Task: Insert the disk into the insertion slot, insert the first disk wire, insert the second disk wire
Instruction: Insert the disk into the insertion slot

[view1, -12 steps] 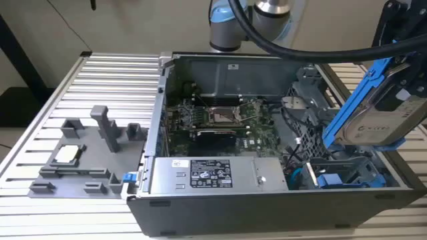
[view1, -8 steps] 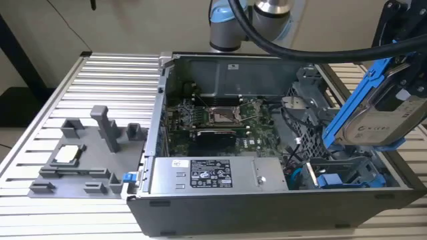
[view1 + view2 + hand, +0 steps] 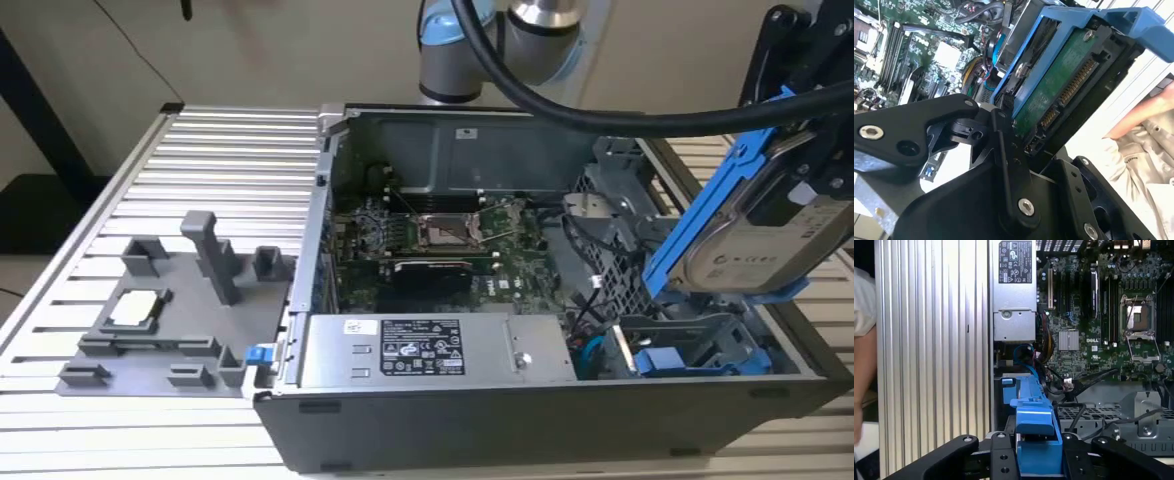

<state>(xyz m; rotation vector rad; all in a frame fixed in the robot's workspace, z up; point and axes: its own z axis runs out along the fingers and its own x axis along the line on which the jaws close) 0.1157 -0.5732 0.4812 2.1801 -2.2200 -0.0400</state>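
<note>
End effector (image 3: 1036, 457) clamped on the disk (image 3: 758, 255), black fingers (image 3: 999, 457) pressing either side of its blue carrier; disk held tilted in the air, off the case, over the exterior view's right end of the open computer case (image 3: 534, 420); the insertion slot (image 3: 707, 330) sits just below it, not touching, nothing seated in it; in the second wrist view the disk's green circuit board and connector edge face the camera; a blue cable (image 3: 1025, 354) lies loose inside the case near the slot; power supply (image 3: 427, 350) and motherboard (image 3: 441, 240) lie toward the exterior view's left of the slot; case stands on the ribbed metal tabletop (image 3: 200, 160), a grey parts tray (image 3: 174, 300) beside it; a person's sleeve (image 3: 1149, 150) at the edge.
</note>
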